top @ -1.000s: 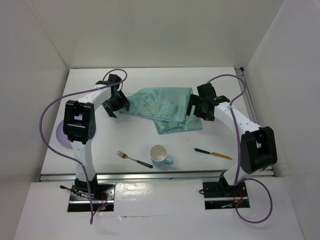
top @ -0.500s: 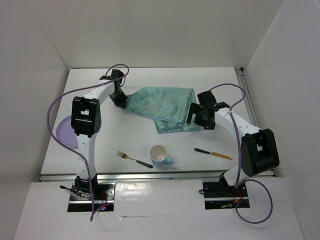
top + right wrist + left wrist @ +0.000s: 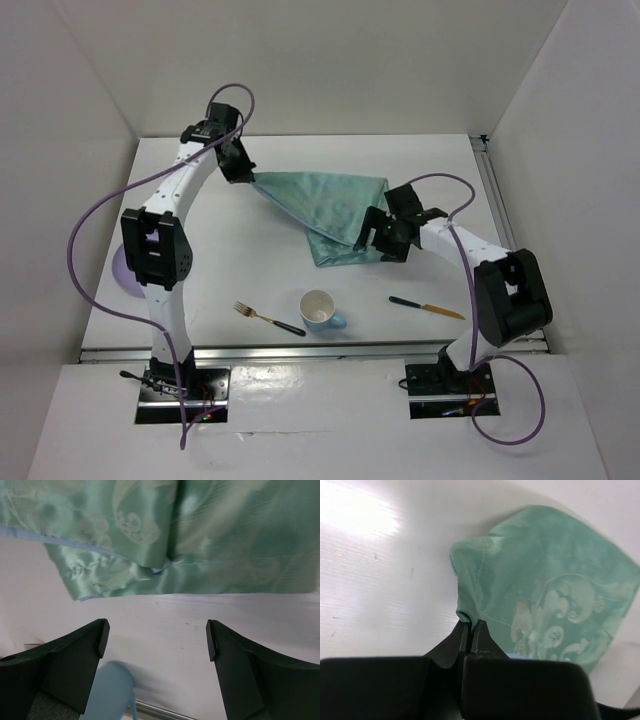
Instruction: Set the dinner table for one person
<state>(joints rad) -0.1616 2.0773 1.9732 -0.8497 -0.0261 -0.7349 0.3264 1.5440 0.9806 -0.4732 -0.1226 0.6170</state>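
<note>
Teal cloth (image 3: pixel 545 595), corner pinched (left gripper (image 3: pixel 471 624) clamped)

There is one cloth (image 3: pixel 330 205), one cup (image 3: pixel 319 310) and one fork (image 3: pixel 268 318). There is also one knife (image 3: pixel 427 307) and one plate (image 3: pixel 117 270).

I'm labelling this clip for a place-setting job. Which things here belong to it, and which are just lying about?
Belong to the job:
table
cloth, pinched in the left pincer
fork
knife
mug
plate, partly hidden

Just lying about:
nothing loose; only the arms' purple cables
</note>
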